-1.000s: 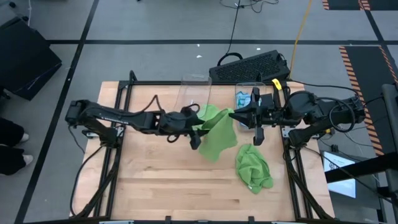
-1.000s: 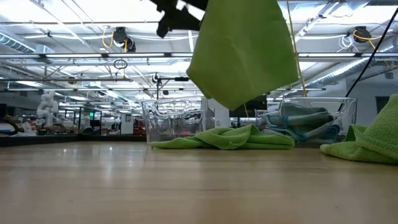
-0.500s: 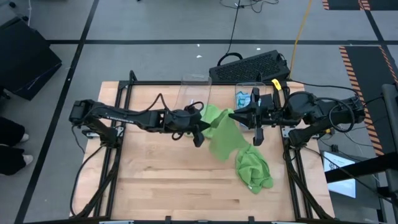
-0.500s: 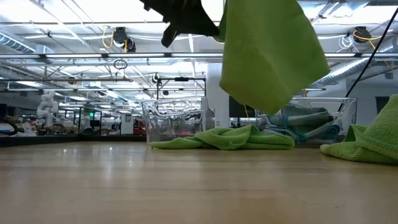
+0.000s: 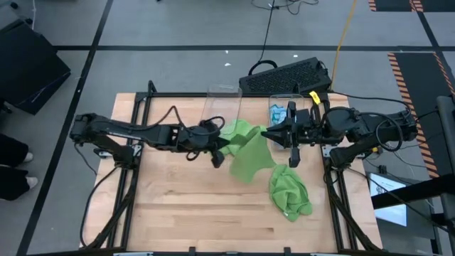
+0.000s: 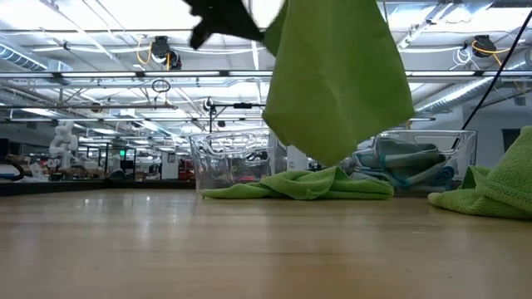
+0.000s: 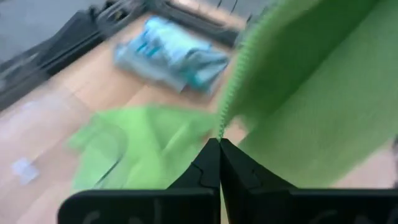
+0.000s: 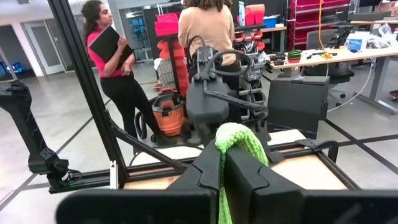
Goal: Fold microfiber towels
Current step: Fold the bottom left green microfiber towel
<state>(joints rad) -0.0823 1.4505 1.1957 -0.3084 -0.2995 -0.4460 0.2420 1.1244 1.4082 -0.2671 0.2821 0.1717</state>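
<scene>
The green towel [image 5: 249,153] hangs in the middle of the frame, off the counter [image 5: 178,206]. I pinch it tight with my left end effector [image 5: 217,158] on its left and my right end effector [image 5: 293,151] on its right, so its top edge runs left to right between them.

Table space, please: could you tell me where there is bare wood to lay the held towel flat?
The near half of the table is bare, bordered by the crumpled green towel on its right. The left side under the left arm is free too. It is crowded at the far right: held towel, another green towel, and two clear bins.
</scene>
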